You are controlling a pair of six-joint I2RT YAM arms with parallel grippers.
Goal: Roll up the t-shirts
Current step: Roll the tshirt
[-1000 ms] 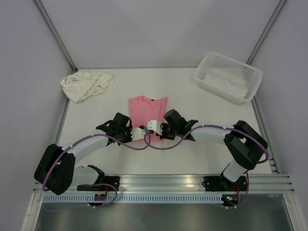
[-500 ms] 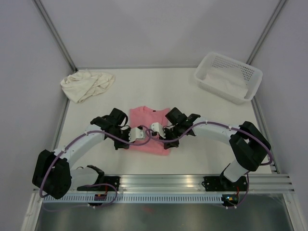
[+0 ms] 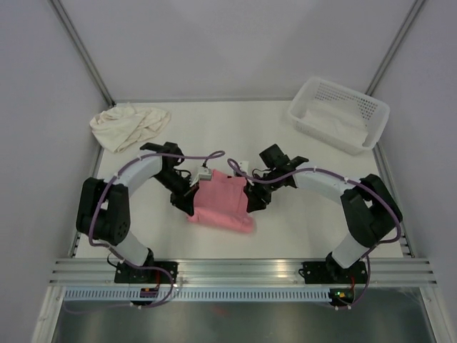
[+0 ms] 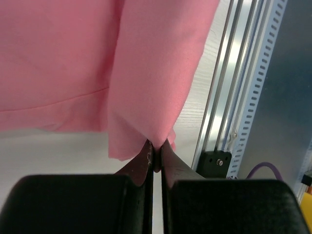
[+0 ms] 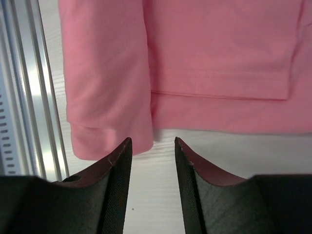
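The salmon pink t-shirt (image 3: 223, 206) lies folded in a thick, slightly skewed band at the table's middle. My left gripper (image 3: 191, 196) is at its left end, shut on a pinch of pink cloth (image 4: 146, 97); in the left wrist view the gripper (image 4: 156, 145) shows its jaws closed with the fabric between the tips. At the shirt's right end my right gripper (image 3: 251, 197) is open, and the right wrist view shows this gripper (image 5: 152, 140) with bare table between its jaws and the pink t-shirt (image 5: 195, 58) just beyond. The cream t-shirt (image 3: 129, 126) lies crumpled at the far left.
A white perforated basket (image 3: 371, 114) holding white cloth stands at the far right corner. The aluminium rail (image 3: 235, 270) runs along the near edge, close to the pink shirt. Frame posts rise at both far corners.
Both arms swung their wrists farther from the near edge. The pink shirt became a shorter, thicker band nearer the rail. The right gripper opened and let go of the cloth.
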